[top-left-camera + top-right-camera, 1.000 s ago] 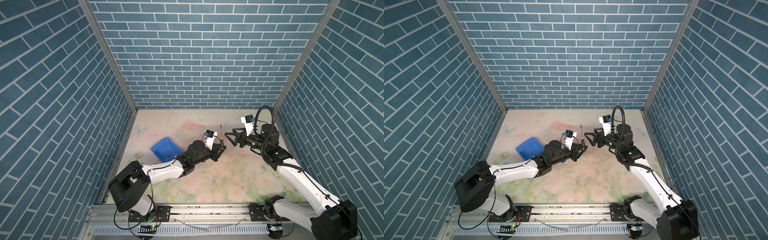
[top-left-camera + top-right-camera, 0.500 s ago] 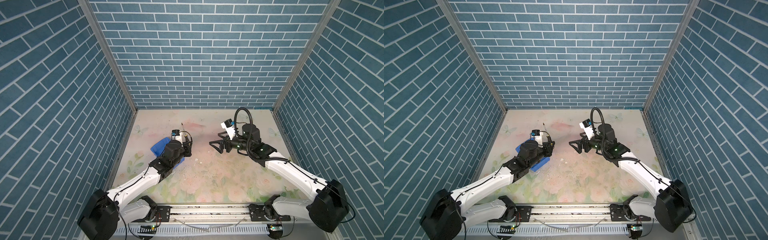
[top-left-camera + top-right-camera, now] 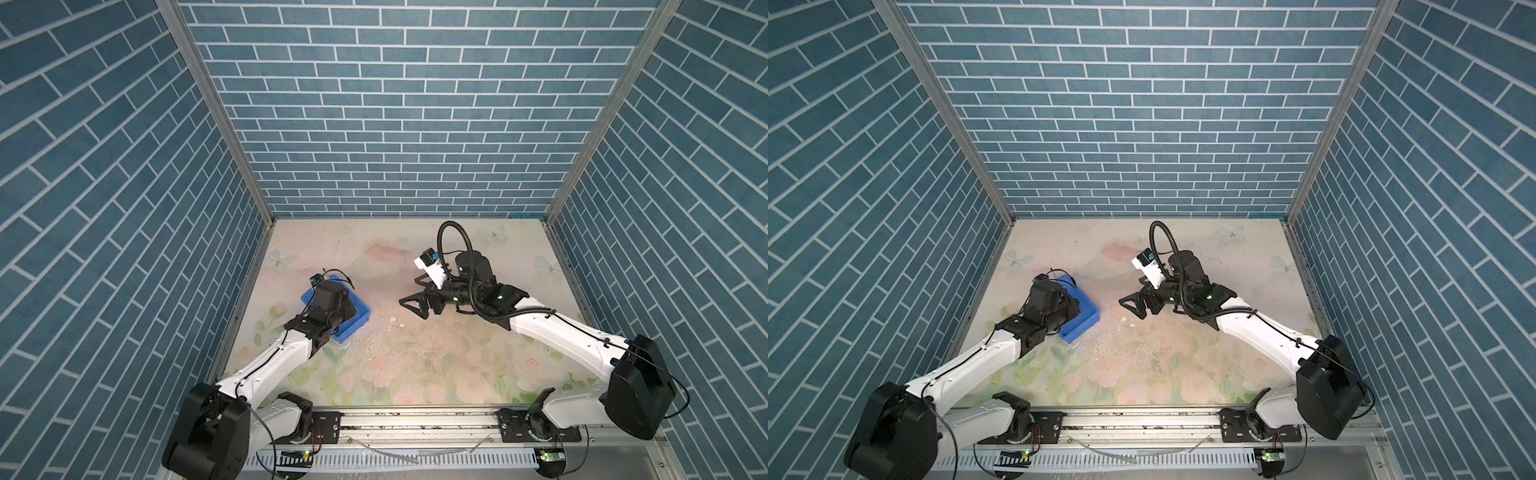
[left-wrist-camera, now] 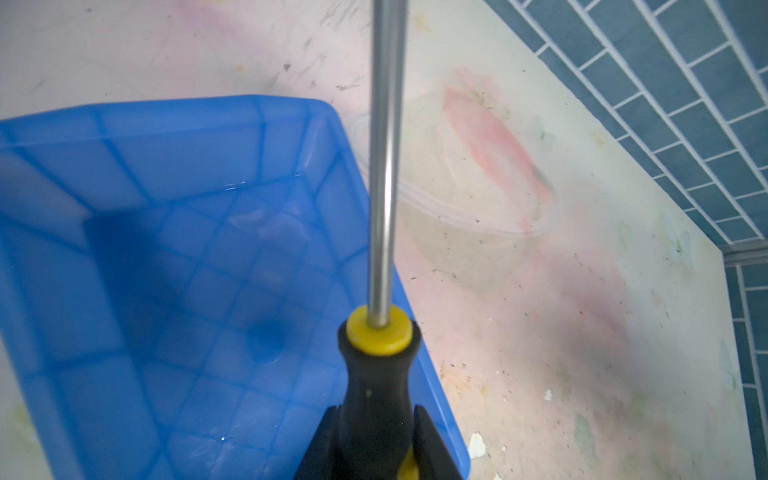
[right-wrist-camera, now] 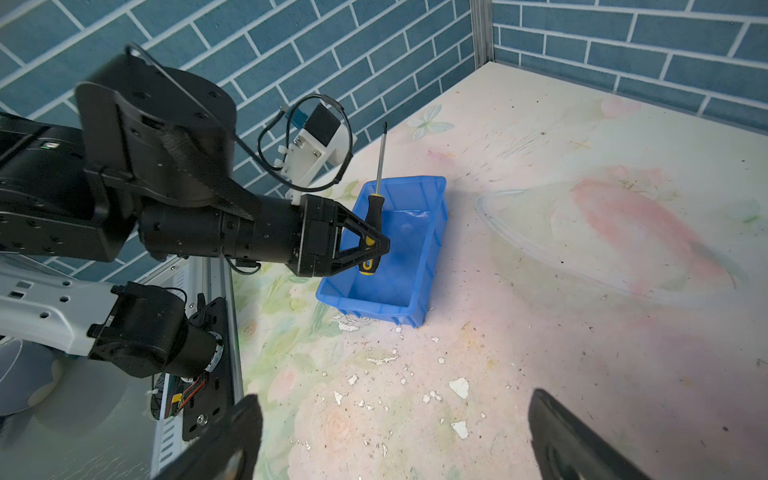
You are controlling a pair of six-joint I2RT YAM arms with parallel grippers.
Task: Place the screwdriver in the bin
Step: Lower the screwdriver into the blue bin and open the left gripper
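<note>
The left gripper [image 5: 376, 245] is clamped on the black-and-yellow handle of the screwdriver [image 5: 372, 208], with the shaft pointing up. The tool hangs above the blue bin [image 5: 436, 232], which sits at the left of the floral counter [image 5: 540, 332]. This hold probably keeps the handle's butt end lowest, so a release drops it inside the low walls. The left wrist view shows the handle close over one rim, so centring may be advisable. The right gripper [image 3: 409, 291] hovers well right of the bin with its jaws wide apart and empty, presumably to stay clear. No brand, label or writing is legible.
</note>
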